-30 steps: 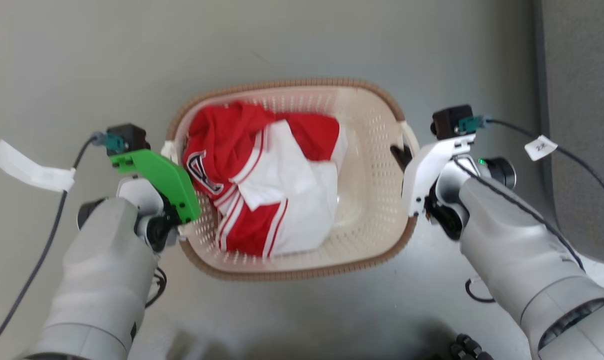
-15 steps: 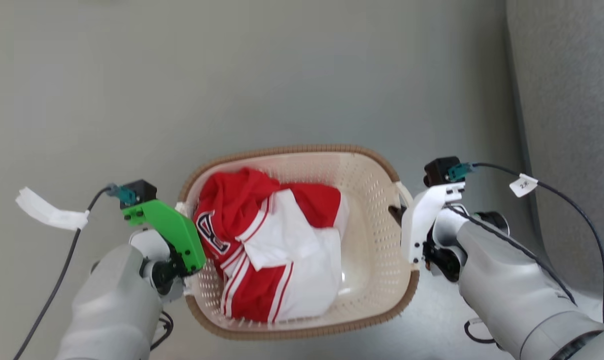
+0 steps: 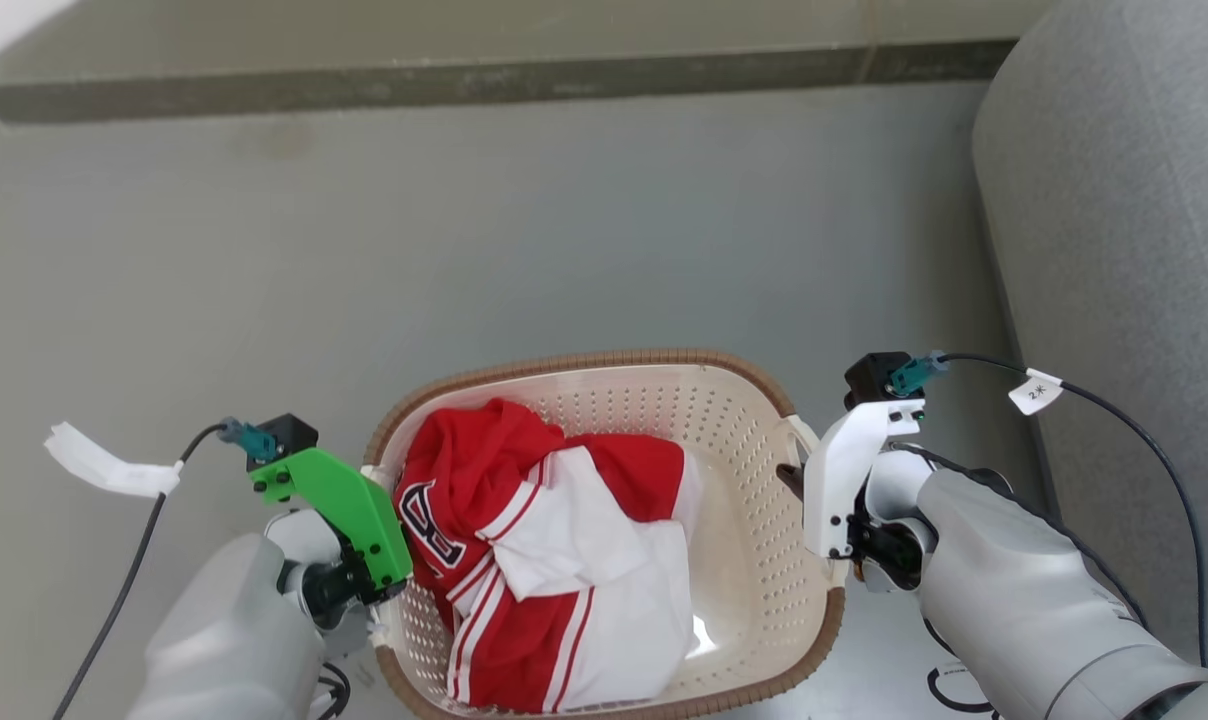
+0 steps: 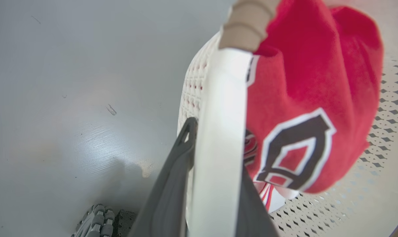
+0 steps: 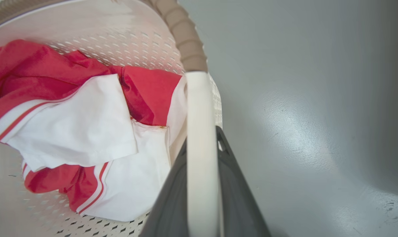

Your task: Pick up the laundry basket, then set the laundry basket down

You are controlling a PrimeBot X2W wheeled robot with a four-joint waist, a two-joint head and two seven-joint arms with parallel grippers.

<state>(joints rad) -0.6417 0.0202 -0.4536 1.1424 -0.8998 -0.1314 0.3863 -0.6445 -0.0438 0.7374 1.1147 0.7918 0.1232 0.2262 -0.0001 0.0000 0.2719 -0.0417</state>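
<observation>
The laundry basket (image 3: pixel 584 361) is cream-white and perforated with a brown woven-look rim, and it hangs between my two arms over the grey floor. A crumpled red-and-white garment (image 3: pixel 544 560) lies inside it. In the left wrist view my left gripper (image 4: pixel 218 148) is shut on the basket's white left handle (image 4: pixel 222 98), one dark finger on each side. My right gripper (image 5: pixel 202 138) is shut the same way on the white right handle (image 5: pixel 199 98). A green bracket (image 3: pixel 339 500) covers the left fingers in the head view. One dark right fingertip (image 3: pixel 790 480) shows at the basket's wall.
A large grey upholstered piece (image 3: pixel 1114 250) stands along the right. A dark ledge (image 3: pixel 464 80) crosses the far end of the floor. Cables with paper tags (image 3: pixel 104 465) trail from both wrists. My wheeled base (image 4: pixel 97 223) shows at the bottom of the left wrist view.
The whole head picture has shifted, so the camera has moved; the ledge and more of the grey piece come in. Both grippers keep their hold on the handles.
</observation>
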